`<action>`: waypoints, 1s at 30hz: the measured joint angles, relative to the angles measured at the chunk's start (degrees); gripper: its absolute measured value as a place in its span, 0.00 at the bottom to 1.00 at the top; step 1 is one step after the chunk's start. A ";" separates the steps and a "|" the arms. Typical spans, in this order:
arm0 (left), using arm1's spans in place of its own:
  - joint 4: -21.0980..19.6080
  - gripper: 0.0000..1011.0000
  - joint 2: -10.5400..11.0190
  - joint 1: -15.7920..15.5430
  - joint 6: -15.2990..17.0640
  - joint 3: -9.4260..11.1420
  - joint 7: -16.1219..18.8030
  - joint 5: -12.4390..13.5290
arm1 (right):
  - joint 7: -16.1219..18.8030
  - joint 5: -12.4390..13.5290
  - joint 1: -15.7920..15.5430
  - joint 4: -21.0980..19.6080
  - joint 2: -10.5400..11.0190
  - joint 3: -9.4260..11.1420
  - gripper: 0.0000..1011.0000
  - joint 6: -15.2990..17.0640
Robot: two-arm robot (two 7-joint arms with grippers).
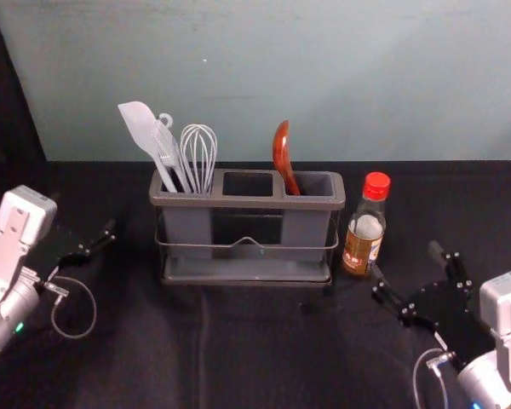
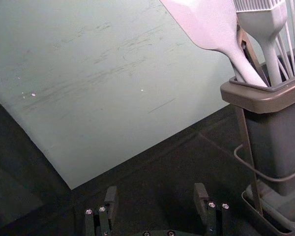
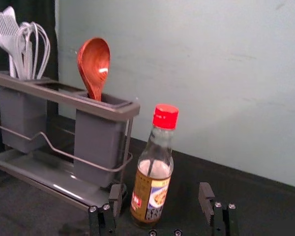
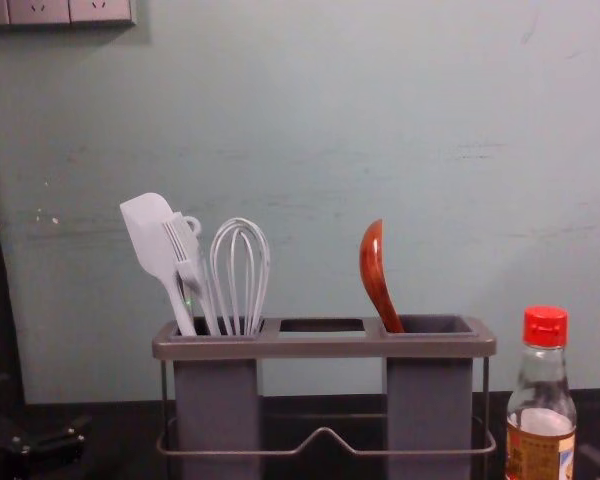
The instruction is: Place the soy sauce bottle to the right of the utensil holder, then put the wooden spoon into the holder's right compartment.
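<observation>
The soy sauce bottle (image 1: 365, 226) with its red cap stands upright just right of the utensil holder (image 1: 247, 202), a narrow gap between them. The wooden spoon (image 1: 282, 157) leans in the holder's right compartment, bowl up; the chest view has the spoon (image 4: 376, 277) there too. My right gripper (image 1: 410, 276) is low, in front and to the right of the bottle; in the right wrist view the gripper (image 3: 161, 201) is open, holding nothing. My left gripper (image 1: 87, 247) waits left of the holder; in the left wrist view the gripper (image 2: 155, 199) is open and empty.
A white spatula (image 1: 143, 134), a white brush and a whisk (image 1: 198, 154) stand in the holder's left compartment. Behind the black-covered table (image 1: 238, 358) rises a pale wall. Cables hang from both arms near the table's front corners.
</observation>
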 joint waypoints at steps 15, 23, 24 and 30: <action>0.00 1.00 0.00 0.00 0.00 0.00 0.00 0.00 | 0.00 -0.97 0.46 1.75 -1.92 0.54 0.99 1.76; 0.00 1.00 0.00 0.00 0.00 0.00 0.00 0.00 | 0.00 -0.96 0.40 1.57 -1.76 0.49 0.99 1.73; 0.00 1.00 0.00 0.00 0.00 0.00 0.00 0.00 | 0.00 -0.94 0.40 1.53 -1.74 0.48 0.99 1.70; 0.00 1.00 0.00 0.00 0.00 0.00 0.00 0.00 | -0.02 -0.89 0.36 1.46 -1.67 0.43 0.99 1.60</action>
